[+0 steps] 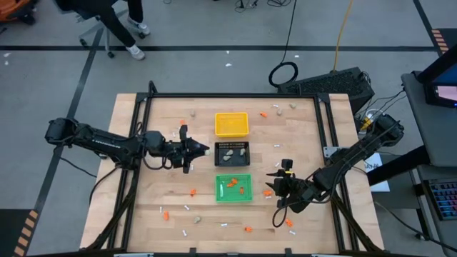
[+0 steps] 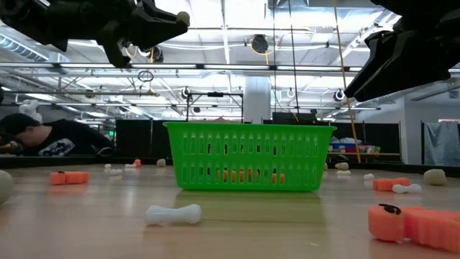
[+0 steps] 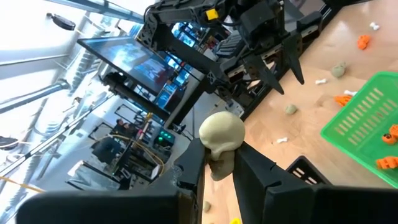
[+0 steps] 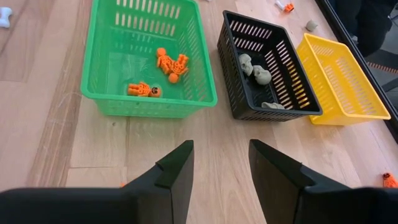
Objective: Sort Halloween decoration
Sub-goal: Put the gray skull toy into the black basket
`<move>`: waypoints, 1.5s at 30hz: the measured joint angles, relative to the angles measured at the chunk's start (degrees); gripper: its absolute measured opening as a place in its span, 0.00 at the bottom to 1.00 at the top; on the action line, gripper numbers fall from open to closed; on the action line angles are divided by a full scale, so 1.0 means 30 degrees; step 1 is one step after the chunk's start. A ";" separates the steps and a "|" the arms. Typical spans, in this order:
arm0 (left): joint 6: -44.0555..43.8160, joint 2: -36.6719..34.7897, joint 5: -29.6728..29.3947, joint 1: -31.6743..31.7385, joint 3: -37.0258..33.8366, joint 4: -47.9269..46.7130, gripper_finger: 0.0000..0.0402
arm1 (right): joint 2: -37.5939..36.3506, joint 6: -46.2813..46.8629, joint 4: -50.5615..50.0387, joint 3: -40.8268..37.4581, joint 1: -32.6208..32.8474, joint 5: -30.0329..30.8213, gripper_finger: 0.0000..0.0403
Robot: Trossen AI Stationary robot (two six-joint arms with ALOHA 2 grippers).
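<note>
Three square trays sit in a row down the middle of the wooden table (image 1: pixel 164 121): a yellow tray (image 1: pixel 231 123) farthest from the camera side, a black tray (image 1: pixel 232 153) in the middle, and a green tray (image 1: pixel 233 187) nearest the front edge. Small orange figures (image 4: pixel 171 64) lie in the green tray, and beige-grey skulls (image 4: pixel 255 68) lie in the black one; the yellow tray is empty.

Reaching in from the table's left side, the left gripper (image 1: pixel 202 150) is raised just beside the black tray's left wall. Its fingers (image 3: pixel 255 171) are pinched on a beige-grey skull (image 3: pixel 221 134), which sticks up between them.

The right gripper (image 1: pixel 275 184) hangs above the table just right of the green tray, pointing toward the trays. Its two fingers (image 4: pixel 171 171) stand apart with bare wood showing between them and nothing held.

Loose pieces are scattered over the rest of the table: orange bits (image 1: pixel 193 191), thin white bones (image 2: pixel 173 214) and beige lumps (image 1: pixel 292 107), most along the front edge and near the far right corner. One orange piece (image 2: pixel 413 224) lies close to the low camera, on the right.

A person (image 2: pixel 43 138) is partly visible beyond the table in the low view.
</note>
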 joint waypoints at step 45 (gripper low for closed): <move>-2.2080 0.0000 0.0003 0.0000 0.0015 -0.0193 0.15 | 0.0000 0.0007 0.0007 0.0000 0.0000 0.0000 0.35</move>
